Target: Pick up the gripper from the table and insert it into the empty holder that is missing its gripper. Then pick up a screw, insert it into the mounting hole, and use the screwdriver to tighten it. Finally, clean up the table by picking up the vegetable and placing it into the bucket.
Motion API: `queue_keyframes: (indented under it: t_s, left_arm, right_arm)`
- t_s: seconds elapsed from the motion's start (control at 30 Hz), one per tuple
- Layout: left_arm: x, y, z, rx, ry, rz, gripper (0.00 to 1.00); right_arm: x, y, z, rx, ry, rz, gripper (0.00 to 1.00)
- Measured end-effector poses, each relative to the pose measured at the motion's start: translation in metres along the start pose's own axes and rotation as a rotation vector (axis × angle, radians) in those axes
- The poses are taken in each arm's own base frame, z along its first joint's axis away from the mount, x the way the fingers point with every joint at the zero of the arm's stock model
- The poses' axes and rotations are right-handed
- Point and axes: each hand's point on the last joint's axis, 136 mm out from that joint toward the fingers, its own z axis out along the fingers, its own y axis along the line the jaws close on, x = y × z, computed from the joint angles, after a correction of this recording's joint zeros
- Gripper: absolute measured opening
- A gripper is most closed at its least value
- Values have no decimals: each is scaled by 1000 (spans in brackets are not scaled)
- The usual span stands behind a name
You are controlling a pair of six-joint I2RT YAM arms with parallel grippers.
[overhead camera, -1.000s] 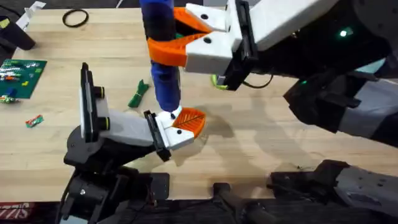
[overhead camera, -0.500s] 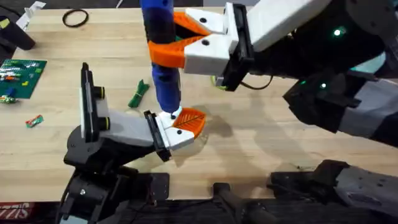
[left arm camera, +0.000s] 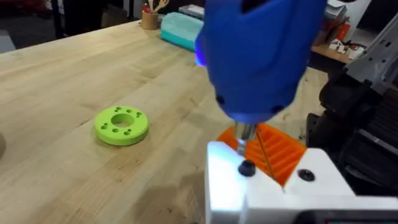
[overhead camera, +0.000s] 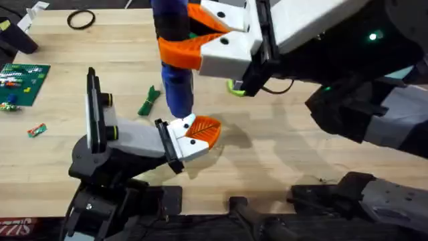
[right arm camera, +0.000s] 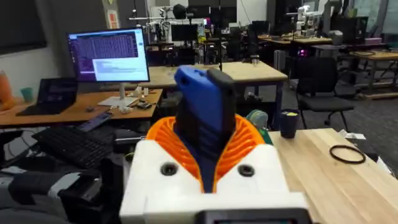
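Observation:
My right gripper (overhead camera: 175,37) is shut on the blue screwdriver (overhead camera: 175,87) and holds it upright, seen also in the right wrist view (right arm camera: 205,143). Its bit stands on a dark screw (left arm camera: 246,168) in the white block that carries the orange ribbed gripper (overhead camera: 204,129). That block sits at the end of the white holder (overhead camera: 137,139), against its black end plate, on my black left arm. The left wrist view looks over this block and the gripper (left arm camera: 283,149). The green vegetable (overhead camera: 149,100) lies on the table left of the screwdriver. The bucket stands at the table's far left corner.
A green ring (left arm camera: 121,124) lies on the wood beyond the holder, under the right arm (overhead camera: 234,87). A green board (overhead camera: 23,84), a black loop (overhead camera: 80,20) and a small wrapped piece (overhead camera: 37,130) lie at the far left. A teal box (left arm camera: 180,31) stands at the table's back.
The right gripper and the screwdriver have shifted slightly away from the holder's block. The holder, gripper and vegetable have not moved.

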Motion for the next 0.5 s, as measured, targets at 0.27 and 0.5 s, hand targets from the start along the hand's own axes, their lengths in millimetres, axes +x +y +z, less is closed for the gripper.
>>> queue_keyframes:
  t_s: [0.27,0.5]
  left_arm:
    - [0,0,0,0,0,0,18]
    - [0,0,0,0,0,0,18]
  right_arm:
    - [4,0,-1,-7,17,13,50]
    - [4,-5,-4,5,23,17,50]
